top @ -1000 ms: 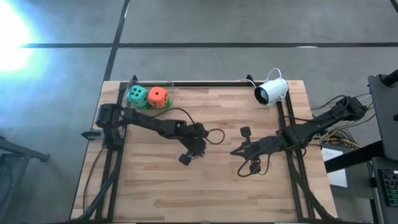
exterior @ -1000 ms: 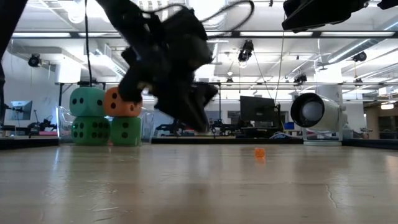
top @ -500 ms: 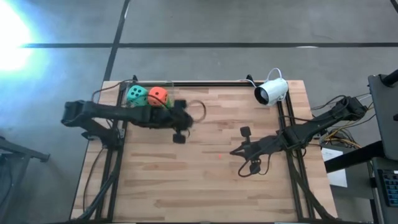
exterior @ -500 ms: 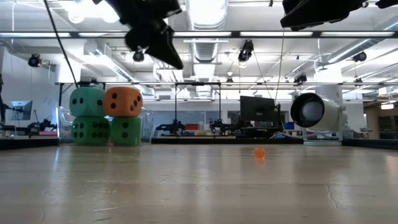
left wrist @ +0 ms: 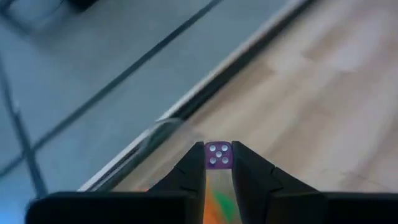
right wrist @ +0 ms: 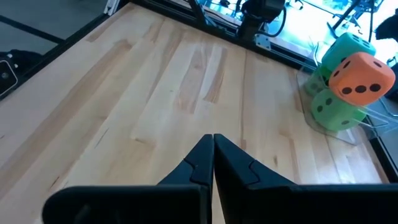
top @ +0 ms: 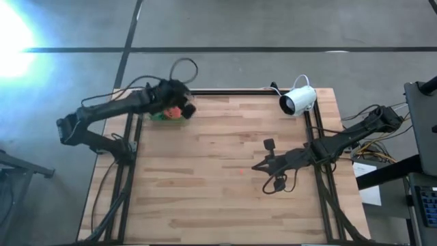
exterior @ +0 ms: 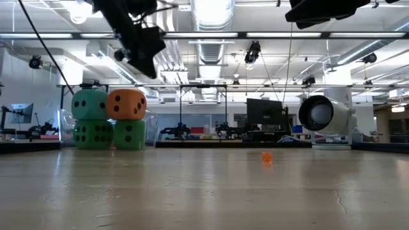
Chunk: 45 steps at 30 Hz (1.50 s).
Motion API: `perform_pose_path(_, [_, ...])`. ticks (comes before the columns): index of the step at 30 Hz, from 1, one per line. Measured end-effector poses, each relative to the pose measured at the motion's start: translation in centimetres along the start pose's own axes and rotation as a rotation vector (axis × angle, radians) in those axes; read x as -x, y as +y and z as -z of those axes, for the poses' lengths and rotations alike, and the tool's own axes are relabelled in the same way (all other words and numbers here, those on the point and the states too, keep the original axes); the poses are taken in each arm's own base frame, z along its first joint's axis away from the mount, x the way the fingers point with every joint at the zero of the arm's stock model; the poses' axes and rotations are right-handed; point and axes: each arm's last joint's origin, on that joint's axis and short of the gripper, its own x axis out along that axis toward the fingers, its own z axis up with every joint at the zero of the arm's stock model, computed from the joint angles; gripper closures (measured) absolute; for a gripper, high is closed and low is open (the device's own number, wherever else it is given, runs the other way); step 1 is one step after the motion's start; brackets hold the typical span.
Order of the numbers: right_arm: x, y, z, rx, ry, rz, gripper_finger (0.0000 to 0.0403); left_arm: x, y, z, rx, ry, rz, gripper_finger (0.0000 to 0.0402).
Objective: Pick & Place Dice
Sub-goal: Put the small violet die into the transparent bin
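Observation:
Four large soft dice sit stacked two on two in a clear tray at the table's far left corner: teal (exterior: 89, 104) and orange-red (exterior: 126, 104) rest on two green ones (exterior: 92, 133). The right wrist view shows the same stack (right wrist: 348, 74). My left gripper (top: 183, 108) hovers above the stack, shut on a tiny purple die (left wrist: 218, 154) with white pips. A tiny orange die (exterior: 266, 156) lies on the table's middle. My right gripper (right wrist: 213, 144) waits shut over the table's right half. My left gripper pinches the tiny purple die by two opposite sides (left wrist: 209, 155), between the free ends of its fingers (left wrist: 194, 163). The die is lifted clear, with its five-pip face toward the wrist camera. It hangs over the clear tray's edge.
A white camera (top: 298, 100) lies at the far right of the table. Black rails run along the far edge and both sides. The clear tray's wall (exterior: 151, 128) stands around the big dice. Bare wood spreads over the middle and near part.
My left gripper has risen from low over the table's middle and swung toward the far left corner; it now stands above the dice stack. The big dice and the tiny orange die have stayed put.

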Motion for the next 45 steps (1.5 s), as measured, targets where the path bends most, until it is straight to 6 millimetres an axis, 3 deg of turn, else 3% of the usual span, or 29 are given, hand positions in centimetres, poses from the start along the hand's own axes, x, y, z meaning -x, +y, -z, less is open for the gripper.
perform_pose_path(7, [0.0, 0.0, 0.0, 0.0, 0.0, 0.0, 0.0394, -1.8, 5.2, 0.1, 0.199, 0.051, -0.143, 0.0341])
perform_pose_path(12, [0.0, 0.0, 0.0, 0.004, 0.001, 0.0, 0.0394, -2.3, 6.9, 0.8, 0.246, 0.117, -0.179, 0.0341])
perform_pose_path(20, [0.0, -0.3, 0.1, -0.01, 0.016, 0.117, 0.0394, -2.3, 7.4, 0.9, 0.243, 0.13, -0.194, 0.0326])
perform_pose_path(36, [0.0, -0.4, 0.1, -0.019, 0.018, 0.137, 0.0394, -2.3, 7.3, 1.3, 0.257, 0.167, -0.198, 0.0218])
perform_pose_path(40, [0.0, -0.4, 0.1, -0.019, 0.018, 0.137, 0.0394, -2.3, 7.3, 1.3, 0.257, 0.167, -0.197, 0.0234])
perform_pose_path(45, [0.0, -0.4, 0.1, -0.019, 0.018, 0.137, 0.0394, -2.3, 7.3, 1.3, 0.26, 0.167, -0.198, 0.03])
